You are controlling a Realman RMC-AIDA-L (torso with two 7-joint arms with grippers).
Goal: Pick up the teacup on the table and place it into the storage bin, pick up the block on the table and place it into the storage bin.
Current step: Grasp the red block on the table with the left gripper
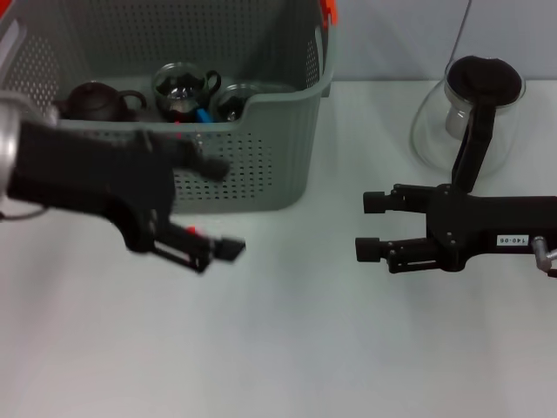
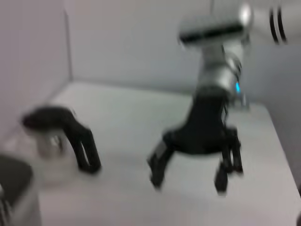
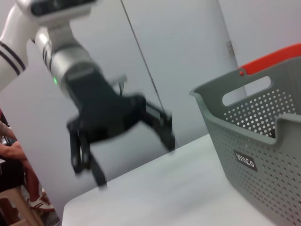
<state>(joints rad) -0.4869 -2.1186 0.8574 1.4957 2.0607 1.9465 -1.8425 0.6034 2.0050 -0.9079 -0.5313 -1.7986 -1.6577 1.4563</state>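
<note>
Left gripper [image 1: 218, 209] before storage bin [image 1: 252, 165], jaws open

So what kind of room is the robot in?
Probably a robot lab or test room. There's a plain white table with a grey storage bin of tea things and a glass teapot, bare walls, and someone sitting off to the side watching.

My bench [image 1: 287, 348] is a plain white top, evenly lit, and its far edge meets a pale grey-blue wall [image 1: 392, 35]. Through my right wrist view I see that wall [image 3: 178, 56] rise tall and bare, with a thin dark line running down it. Off the bench's corner, low down, a seated person's leg and shoe [image 3: 23, 188] show beside a wooden stool [image 3: 11, 207].
</note>
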